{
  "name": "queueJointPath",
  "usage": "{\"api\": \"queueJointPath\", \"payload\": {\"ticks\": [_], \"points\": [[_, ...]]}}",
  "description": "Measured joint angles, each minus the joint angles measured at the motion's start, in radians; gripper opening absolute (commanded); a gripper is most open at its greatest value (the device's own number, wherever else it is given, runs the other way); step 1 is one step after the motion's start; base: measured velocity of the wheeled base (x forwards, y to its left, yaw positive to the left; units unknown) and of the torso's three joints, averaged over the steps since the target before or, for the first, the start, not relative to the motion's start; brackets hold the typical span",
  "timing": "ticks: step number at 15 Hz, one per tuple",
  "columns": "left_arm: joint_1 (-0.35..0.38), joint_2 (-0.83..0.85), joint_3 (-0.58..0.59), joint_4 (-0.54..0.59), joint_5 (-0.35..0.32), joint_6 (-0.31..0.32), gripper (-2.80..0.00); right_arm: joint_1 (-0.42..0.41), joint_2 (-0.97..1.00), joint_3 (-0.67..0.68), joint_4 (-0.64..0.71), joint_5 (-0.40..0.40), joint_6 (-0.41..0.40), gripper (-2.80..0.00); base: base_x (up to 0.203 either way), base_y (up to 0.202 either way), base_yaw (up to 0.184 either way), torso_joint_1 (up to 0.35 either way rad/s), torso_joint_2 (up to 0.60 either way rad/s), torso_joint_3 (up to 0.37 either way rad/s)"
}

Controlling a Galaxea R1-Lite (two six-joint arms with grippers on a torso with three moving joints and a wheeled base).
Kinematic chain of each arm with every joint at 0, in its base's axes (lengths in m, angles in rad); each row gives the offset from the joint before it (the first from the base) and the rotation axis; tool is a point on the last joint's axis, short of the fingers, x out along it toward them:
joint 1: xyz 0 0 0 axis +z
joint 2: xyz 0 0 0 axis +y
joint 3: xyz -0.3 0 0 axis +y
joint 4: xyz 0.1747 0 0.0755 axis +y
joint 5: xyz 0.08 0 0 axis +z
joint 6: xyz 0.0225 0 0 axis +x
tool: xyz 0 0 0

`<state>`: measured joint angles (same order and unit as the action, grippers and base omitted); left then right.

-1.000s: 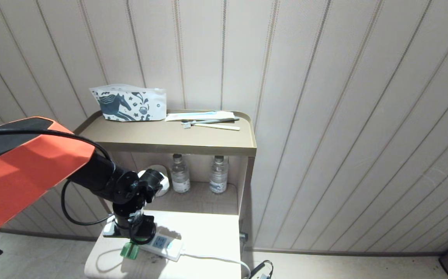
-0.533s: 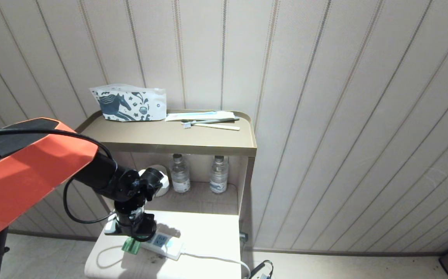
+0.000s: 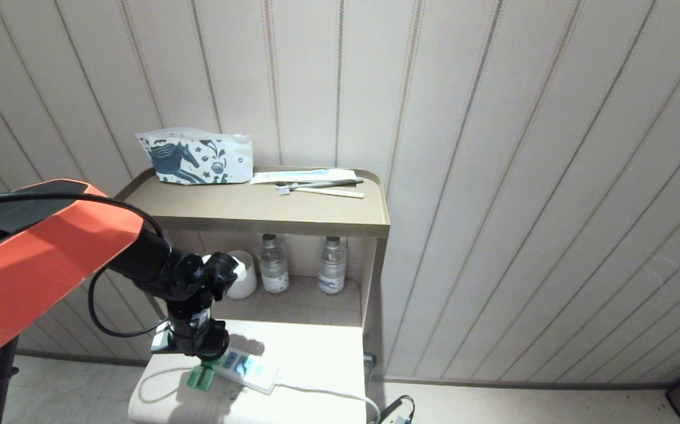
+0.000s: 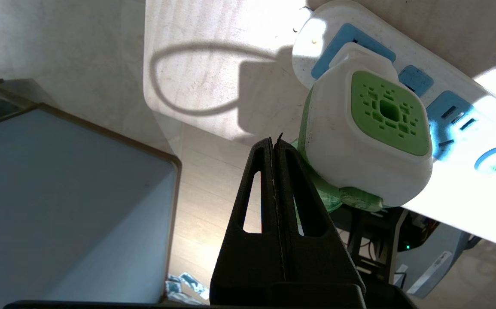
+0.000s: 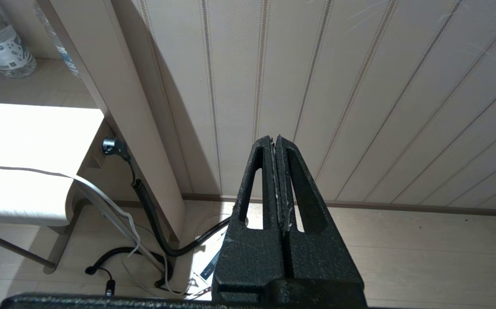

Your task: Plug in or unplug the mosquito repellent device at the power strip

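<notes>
My left gripper [image 4: 275, 141] hangs over the low white table [image 3: 310, 353], fingers pressed flat together with nothing between them, tips just beside the mosquito repellent device [image 4: 370, 137]. It sits plugged into the end socket of the power strip [image 3: 248, 370]; its green bottle [image 3: 199, 378] juts past the strip's near edge. A mug [image 3: 242, 274] and two water bottles [image 3: 273, 264] stand on the shelf behind. Since a second ago my wrist has drifted slightly leftward, uncovering more of the mug. My right gripper [image 5: 277, 143] is closed, parked by the wall.
</notes>
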<state>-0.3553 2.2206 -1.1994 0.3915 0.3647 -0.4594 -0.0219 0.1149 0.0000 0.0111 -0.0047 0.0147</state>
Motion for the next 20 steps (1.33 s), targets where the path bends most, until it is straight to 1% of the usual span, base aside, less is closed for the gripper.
{"api": "queueJointPath", "payload": {"ticks": [6,9,11,14,17,20], "points": [[0.005,-0.035,-0.006,0.001,0.000,0.002,-2.80,0.000,0.000,0.000,0.000,0.000,0.000,-2.80,0.000,0.000,0.000,0.000,0.00,0.000],[0.019,-0.094,0.007,0.005,0.001,0.029,-2.80,0.000,0.000,0.000,0.000,0.000,0.000,-2.80,0.000,0.000,0.000,0.000,0.00,0.000],[0.038,-0.167,0.040,0.004,0.000,0.068,-2.80,0.000,0.000,0.000,0.000,0.000,0.000,-2.80,0.000,0.000,0.000,0.000,0.00,0.000],[0.075,-0.331,0.141,0.001,0.000,0.143,-2.80,0.000,0.000,0.000,0.000,0.000,0.000,-2.80,0.000,0.000,0.000,0.000,0.00,0.000],[0.110,-0.540,0.276,-0.001,0.006,0.222,-2.80,0.000,0.000,0.000,0.000,0.000,0.000,-2.80,0.000,0.000,0.000,0.000,0.00,0.000],[0.123,-0.811,0.436,-0.031,0.008,0.323,-2.80,0.000,0.000,0.000,0.000,0.000,0.000,-2.80,0.000,0.000,0.000,0.000,0.00,0.000]]}}
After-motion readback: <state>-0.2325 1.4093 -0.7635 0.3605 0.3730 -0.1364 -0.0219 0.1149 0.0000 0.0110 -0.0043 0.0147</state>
